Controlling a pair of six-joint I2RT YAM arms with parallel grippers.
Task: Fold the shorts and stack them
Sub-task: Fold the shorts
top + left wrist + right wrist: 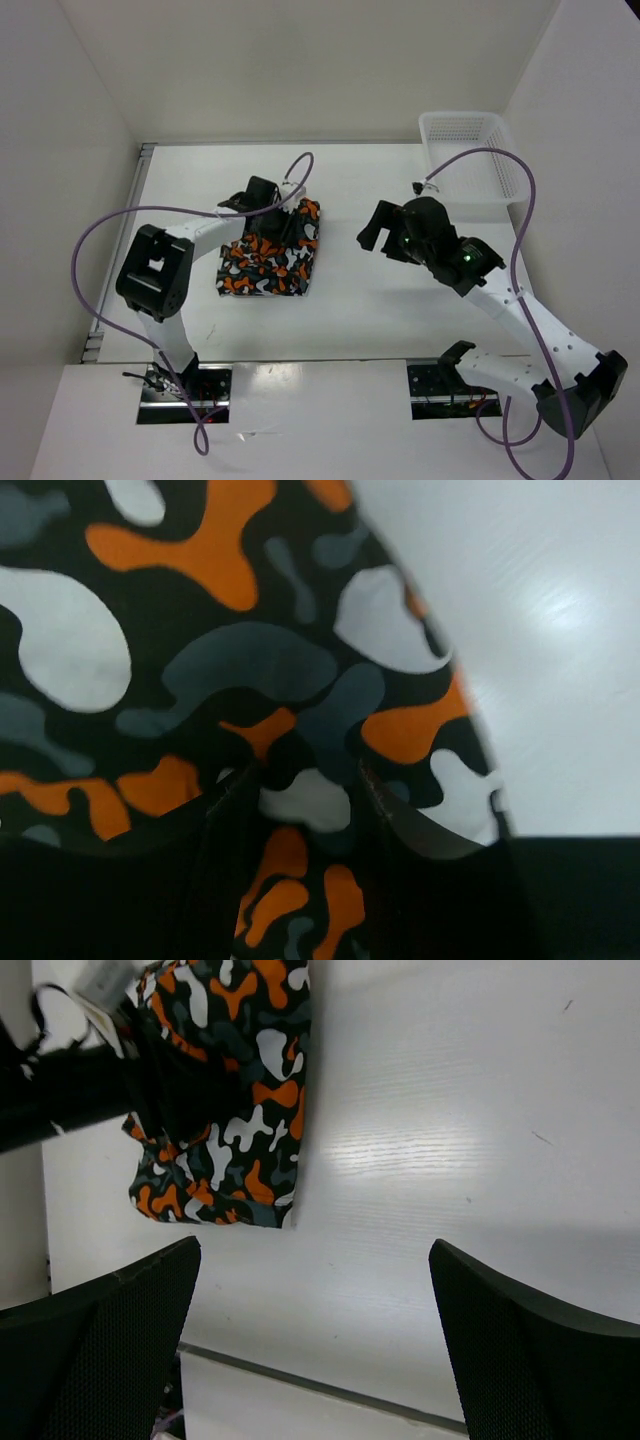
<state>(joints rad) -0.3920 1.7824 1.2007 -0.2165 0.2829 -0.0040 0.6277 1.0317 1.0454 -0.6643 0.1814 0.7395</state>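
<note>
The shorts [268,262], in an orange, black, grey and white camouflage print, lie folded in a flat rectangle left of the table's centre. My left gripper [272,222] is down on them, in from the edges. In the left wrist view the shorts [230,670] fill most of the frame, and the left gripper [305,800] has its fingers a little apart with flat fabric showing between them. My right gripper [375,238] hovers to the right of the shorts, wide open and empty. In its own view the right gripper [315,1290] is over bare table, with the shorts [235,1110] at the upper left.
A white plastic mesh basket [470,155] stands at the back right corner. The white table [380,310] has a raised wall along its left edge. My left arm [60,1100] crosses the top left of the right wrist view.
</note>
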